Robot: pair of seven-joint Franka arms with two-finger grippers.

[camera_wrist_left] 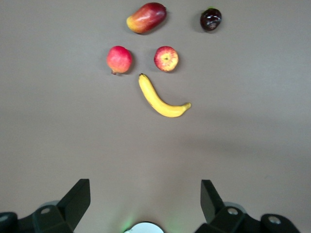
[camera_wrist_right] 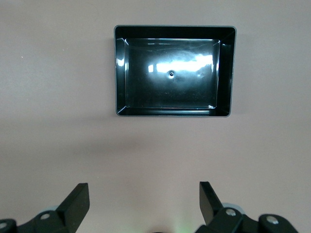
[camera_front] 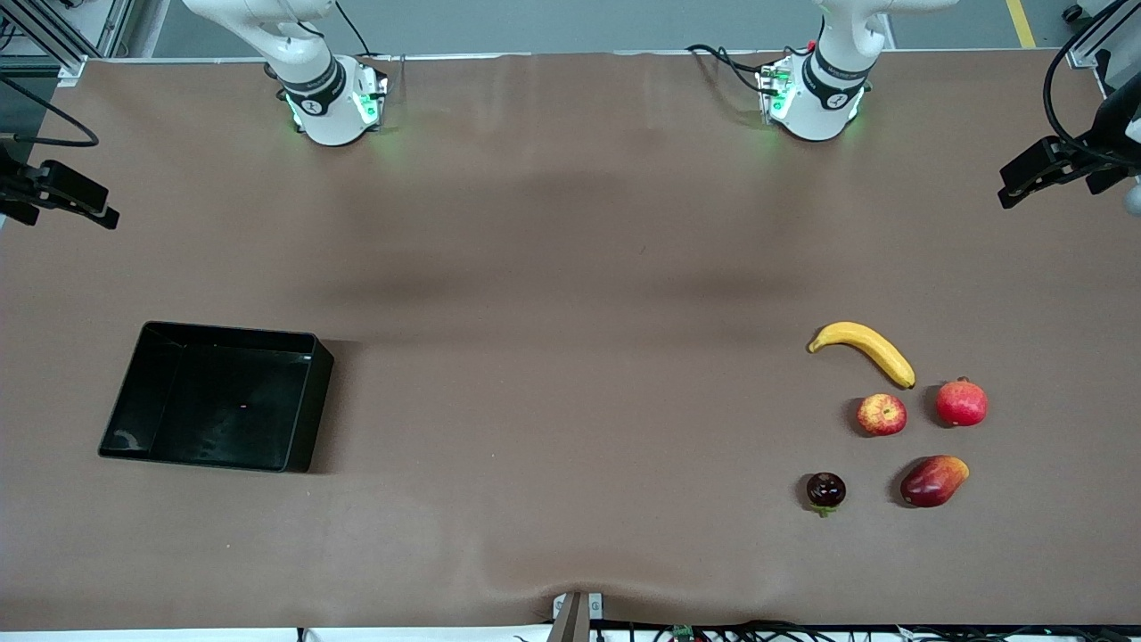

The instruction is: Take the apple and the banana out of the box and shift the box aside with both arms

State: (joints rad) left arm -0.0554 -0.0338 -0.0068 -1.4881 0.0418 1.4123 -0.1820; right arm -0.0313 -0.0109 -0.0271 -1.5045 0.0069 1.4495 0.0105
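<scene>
So the table (camera_front: 570, 267) is mostly bare right now. The box (camera_front: 307, 419) sits empty toward the right arm's end, closer to the front-camera edge than to the bases. Both arms are pulled up high and waiting. The left gripper (camera_wrist_left: 145, 187) hangs wide open over bare table on the base side of the fruit, and the right gripper (camera_wrist_right: 144, 189) hangs just as wide over bare table on the base side of the box, holding nothing. The banana (camera_front: 863, 351) is out on the table toward the left arm's end, and the apple (camera_front: 882, 415) lies just beside its tip, a bit nearer the front edge. A mango (camera_front: 933, 481), a pomegranate (camera_front: 962, 403) and a small dark fruit (camera_front: 826, 489) are clustered around them. As I read it, the unloading is done and only the two-arm box move could be left, if it isn't done too. To do it well, I'd bring each gripper down on one short wall and pinch the rim squarely, since that glossy plastic looks slippery. Then I'd lift both ends level and together so it doesn't twist. It's a long reach across for the left arm, so I'd go slow and stay well clear of the fruit.
</scene>
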